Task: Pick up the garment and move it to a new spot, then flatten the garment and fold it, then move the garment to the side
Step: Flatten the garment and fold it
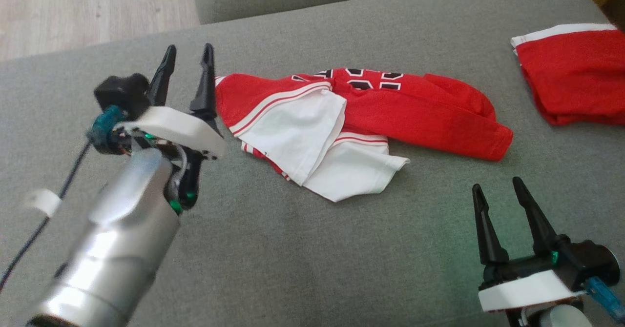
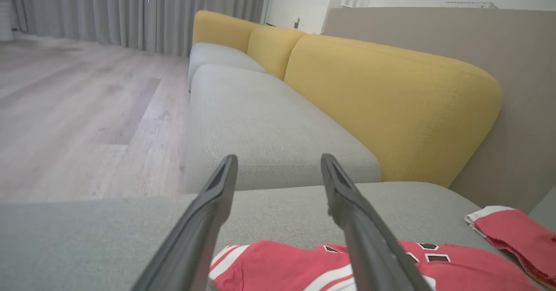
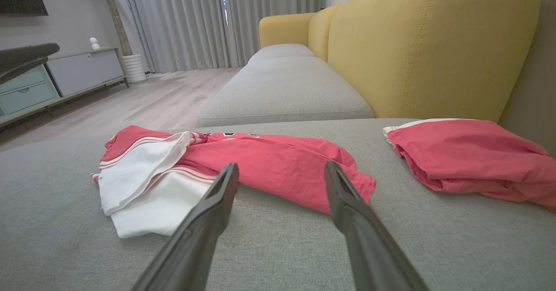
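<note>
Right gripper [image 1: 497, 190] at the near right, jaws spread wide and empty, left gripper [image 1: 189, 53] at the left edge of the crumpled red-and-white jersey [image 1: 390, 107] lying mid grey sofa seat [image 1: 293, 249], jaws apart, holding nothing, second red garment [image 1: 571, 73] far right.

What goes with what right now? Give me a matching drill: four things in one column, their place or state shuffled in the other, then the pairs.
Column A
1. left gripper
2. right gripper
3. red-and-white garment
4. second garment

Column B
a. far right of the cushion, red with white trim
b. open, by the red-and-white garment's left end
c. open, over bare cushion nearest the robot
d. mid-cushion, crumpled, white side showing

Pairs: 1-b, 2-c, 3-d, 4-a
</note>
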